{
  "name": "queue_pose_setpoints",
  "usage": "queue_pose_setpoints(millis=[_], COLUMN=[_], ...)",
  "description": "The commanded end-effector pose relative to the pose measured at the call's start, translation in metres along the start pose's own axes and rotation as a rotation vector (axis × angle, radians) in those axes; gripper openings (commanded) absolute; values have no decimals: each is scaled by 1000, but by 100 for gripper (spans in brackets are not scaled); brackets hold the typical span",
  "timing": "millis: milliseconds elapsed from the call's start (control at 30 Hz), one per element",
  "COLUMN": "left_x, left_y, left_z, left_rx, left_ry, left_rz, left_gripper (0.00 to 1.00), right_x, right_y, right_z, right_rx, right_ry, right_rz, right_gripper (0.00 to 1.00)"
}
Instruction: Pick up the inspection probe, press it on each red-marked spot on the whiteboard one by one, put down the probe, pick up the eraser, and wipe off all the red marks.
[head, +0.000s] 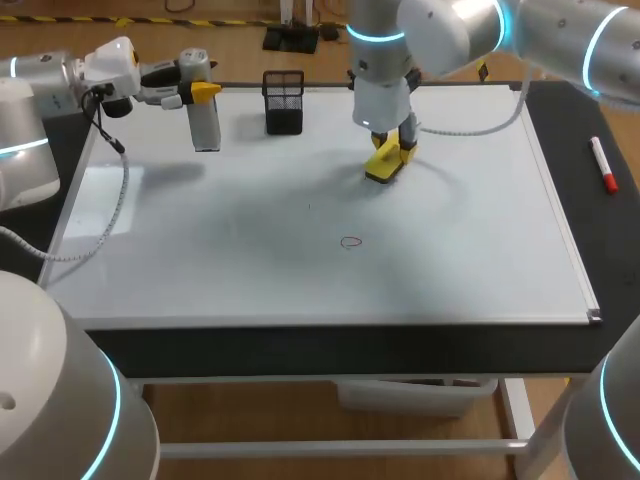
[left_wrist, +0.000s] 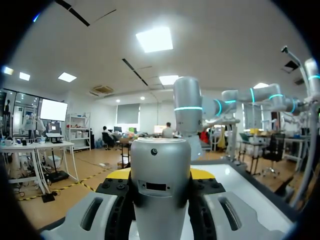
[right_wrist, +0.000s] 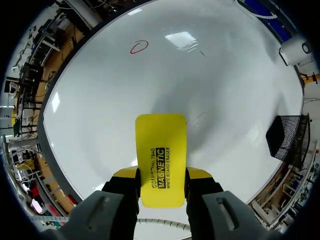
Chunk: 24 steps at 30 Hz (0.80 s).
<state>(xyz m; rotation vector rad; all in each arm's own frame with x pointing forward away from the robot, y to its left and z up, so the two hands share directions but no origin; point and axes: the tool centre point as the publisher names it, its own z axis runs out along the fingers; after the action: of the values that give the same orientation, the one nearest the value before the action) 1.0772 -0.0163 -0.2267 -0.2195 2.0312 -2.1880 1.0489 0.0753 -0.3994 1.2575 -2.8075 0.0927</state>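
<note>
Eraser (right_wrist: 161, 145) pinched both sides by right gripper (right_wrist: 161, 173), plainest in wrist view; left gripper (left_wrist: 160, 175) holds probe (left_wrist: 160, 155).

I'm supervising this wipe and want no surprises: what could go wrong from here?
The red mark is small and lies apart from the eraser in the right gripper; a tilted pass might miss or smear it. The left gripper holds the probe near the mesh holder; a swing could knock it.
</note>
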Motion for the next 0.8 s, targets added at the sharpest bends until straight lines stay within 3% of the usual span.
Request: queue_pose_setpoints(millis=[33,200,333,600,800], left_x=[1,1,1,1,1], left_y=[-1,-1,-1,-1,-1], left_z=[0,0,0,0,0], left_rx=[-1,-1,-1,-1,-1], left_ry=[-4,-4,-4,-4,-4], left_rz=[1,1,1,1,1], left_gripper=[0,0,0,0,0], right_x=[15,30,32,3,-19], right_y=[-15,-34,-34,-3,14], right_z=[-6,-11,-11,3,8], right_rx=[-6,4,18,27,18], right_ry=[-18,-23,-8,42,25], right_rz=[31,92,91,-21,-90], right_gripper=[0,0,0,0,0])
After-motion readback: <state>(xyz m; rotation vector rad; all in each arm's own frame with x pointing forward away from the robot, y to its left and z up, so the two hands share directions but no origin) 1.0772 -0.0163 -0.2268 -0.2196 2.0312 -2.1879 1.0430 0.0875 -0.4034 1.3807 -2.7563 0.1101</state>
